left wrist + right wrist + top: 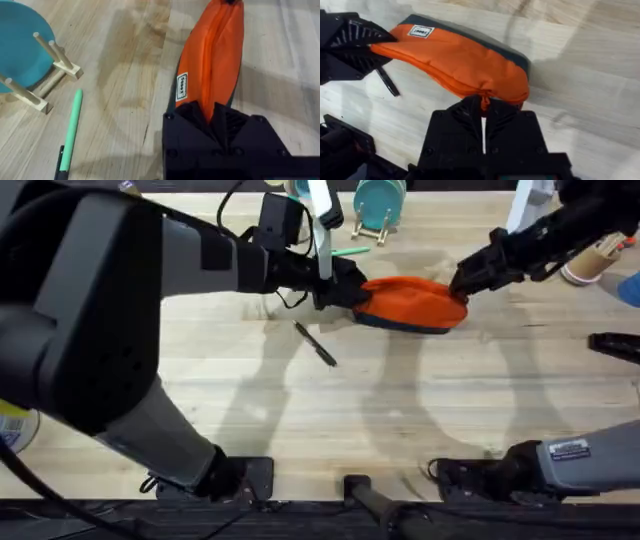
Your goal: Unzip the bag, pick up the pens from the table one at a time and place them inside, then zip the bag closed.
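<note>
Toward twelve o'clock on the pale plank worktop (300, 420), the oblong orange fabric pouch (412, 302) lies zipped, left jaws (345, 292) clamping one end, right jaws (462, 282) nipping the pull tab, ready to draw it open.

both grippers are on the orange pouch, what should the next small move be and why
Probably the right gripper, shut on the pull tab at one end of the orange fabric pouch, should draw the zipper toward the left gripper, which clamps the other end. The pouch looks zipped, and the green pen and black pen lie on the wooden table.
</note>
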